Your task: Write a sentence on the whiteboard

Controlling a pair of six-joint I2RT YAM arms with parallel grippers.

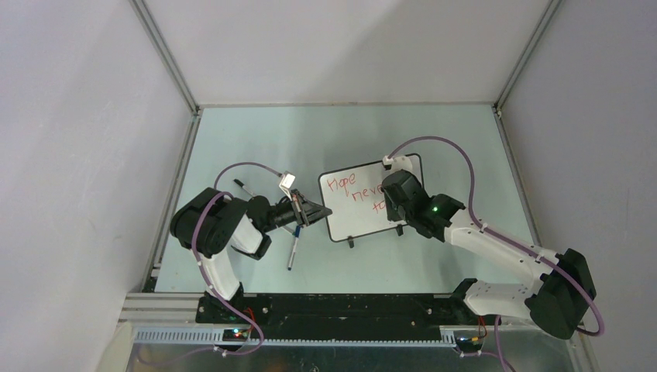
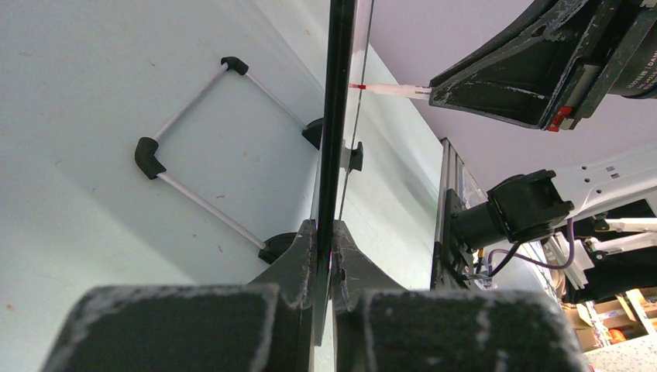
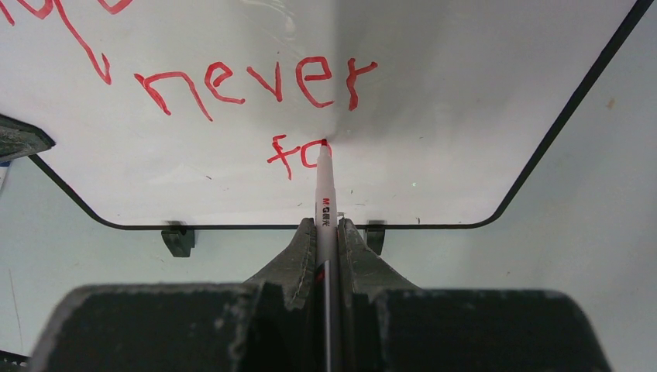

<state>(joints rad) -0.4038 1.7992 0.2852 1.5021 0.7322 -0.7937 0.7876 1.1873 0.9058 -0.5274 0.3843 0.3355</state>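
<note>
Glossy white inside a thin black frame: small rectangular whiteboard (image 3: 465, 93), upper frame. Thin red strokes, stepped and slanted: handwritten marker sentence (image 3: 256, 81). White barrel, red tip, black print: slim plastic marker pen (image 3: 325, 194), centre. Pale mint green: flat tabletop (image 1: 256, 132). Purple: thin arm cables (image 1: 431, 139).

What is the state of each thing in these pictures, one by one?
whiteboard: propped on its feet, one edge clamped.
sentence: unfinished; "Hope never" written, third word only begun.
marker: uncapped, tip touching the whiteboard.
left end effector: shut on the whiteboard.
right end effector: shut on the marker.
loose pen: lying flat on the table.
</note>
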